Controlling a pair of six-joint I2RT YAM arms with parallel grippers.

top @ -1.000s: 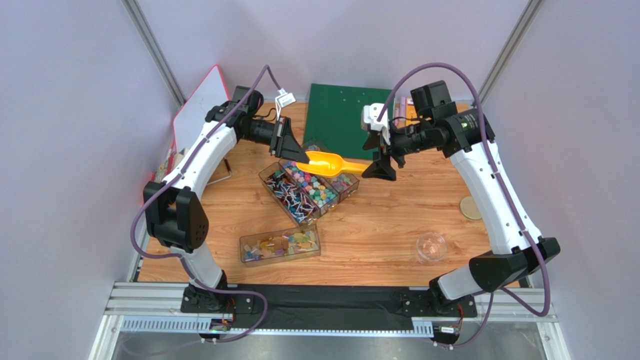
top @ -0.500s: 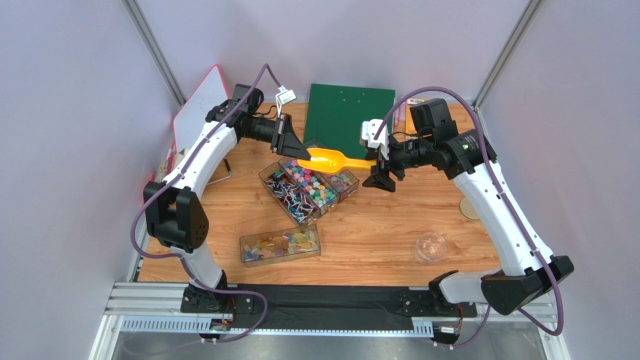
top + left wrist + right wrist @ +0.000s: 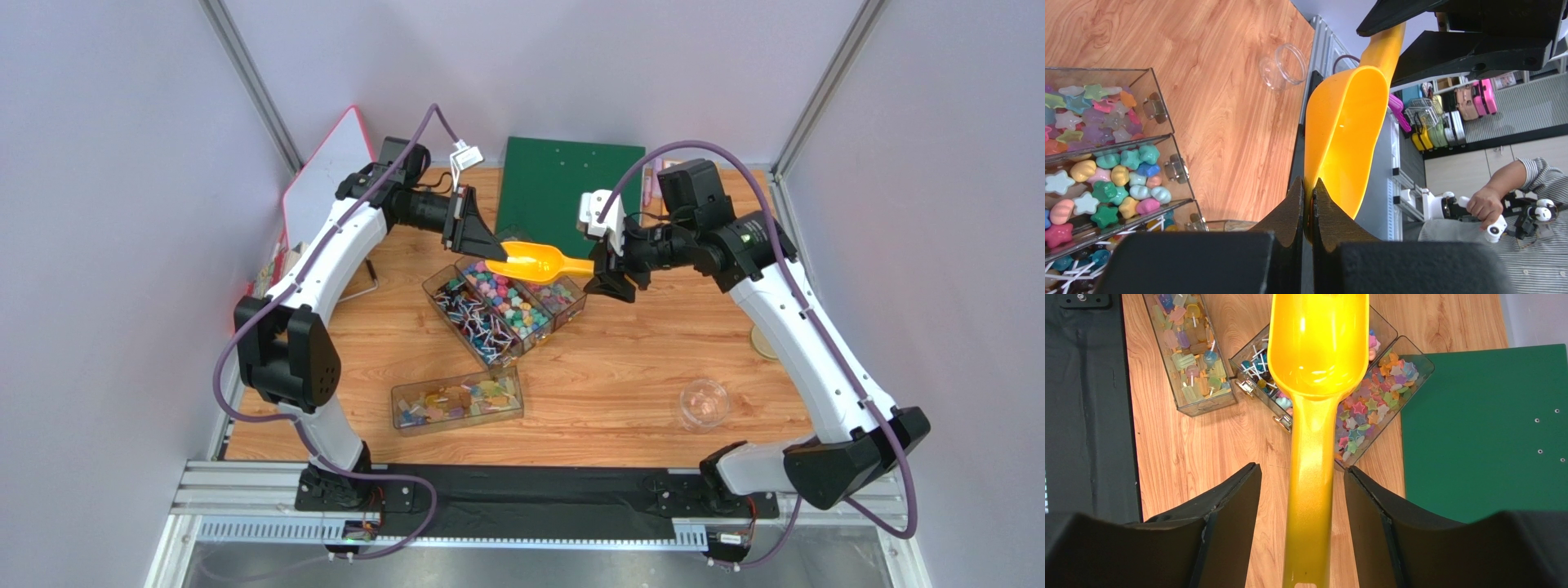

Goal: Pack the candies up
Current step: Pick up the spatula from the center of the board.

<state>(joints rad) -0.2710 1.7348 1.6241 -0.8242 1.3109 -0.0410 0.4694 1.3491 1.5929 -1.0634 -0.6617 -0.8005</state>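
Here, two grippers meet on one yellow scoop above the wooden table.
The green board lies just beyond both grippers. The clear divided box sits below and between them. The left gripper is pinched closed on the rim of the scoop's bowl, holding it in the air. The right gripper stands open astride the handle, a gap showing on each side. The candies lie in the box's compartments, under the scoop and beneath the left gripper.
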